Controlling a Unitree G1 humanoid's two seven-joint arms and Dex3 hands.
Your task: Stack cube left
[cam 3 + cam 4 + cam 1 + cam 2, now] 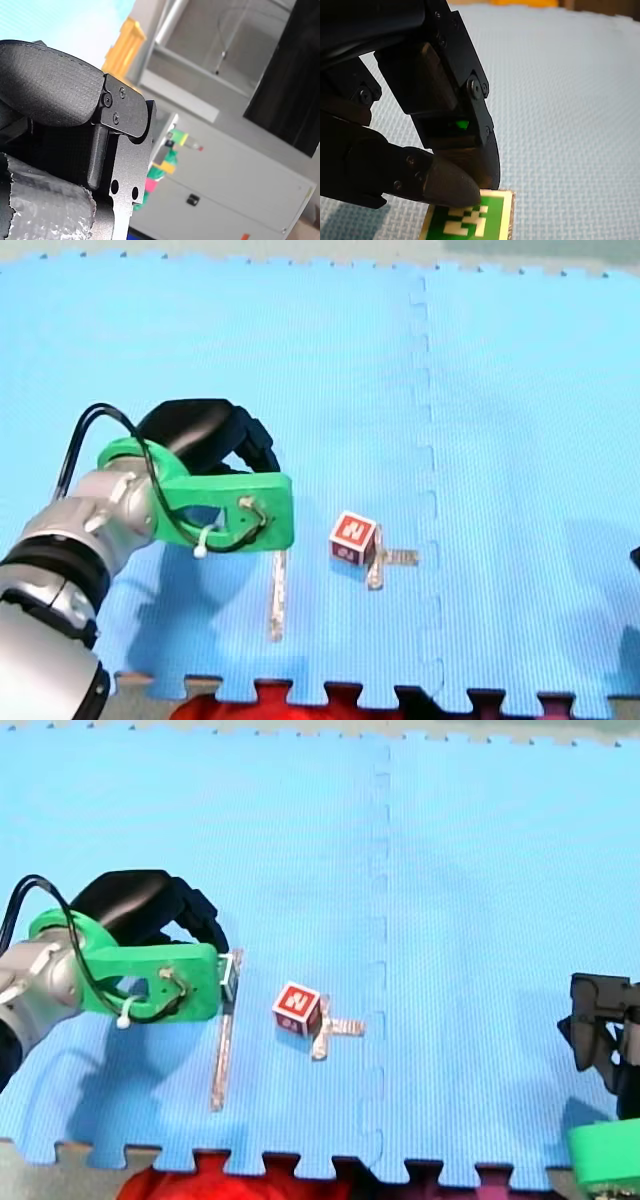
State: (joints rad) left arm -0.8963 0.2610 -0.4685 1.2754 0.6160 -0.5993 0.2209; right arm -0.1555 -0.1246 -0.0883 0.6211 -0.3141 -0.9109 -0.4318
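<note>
The silver forearm of the left arm comes in at the near left corner. A green bracket [225,505] sits at its wrist, and the black left hand [205,445] hovers over the blue foam mat [500,390]. The second wrist view gives the close detail: the fingertips [452,190] are closed on the green cube [470,222], one pad on its upper face and a broader one at its far edge. That face carries a blocky white pattern like a printed marker, inside a pale gold rim; no letters can be read on it. In the second head view the cube is a pale sliver at the front of the left hand, to the left of the red cube [352,537] and apart from it. The red cube stands on the mat near the middle seam, turned so that a corner points toward the robot. Its top face bears a white character that reads like an N. Being a cube, it has no long axis. A small cross of silver tape [390,560] lies just beside it, and a long tape strip [277,598] runs away from the robot under the bracket. The right hand [598,1025] is at the mat's right edge, holding nothing; whether it is open or closed cannot be told. The first wrist view looks past a black finger pad [50,85] at a grey cabinet [240,175].
</note>
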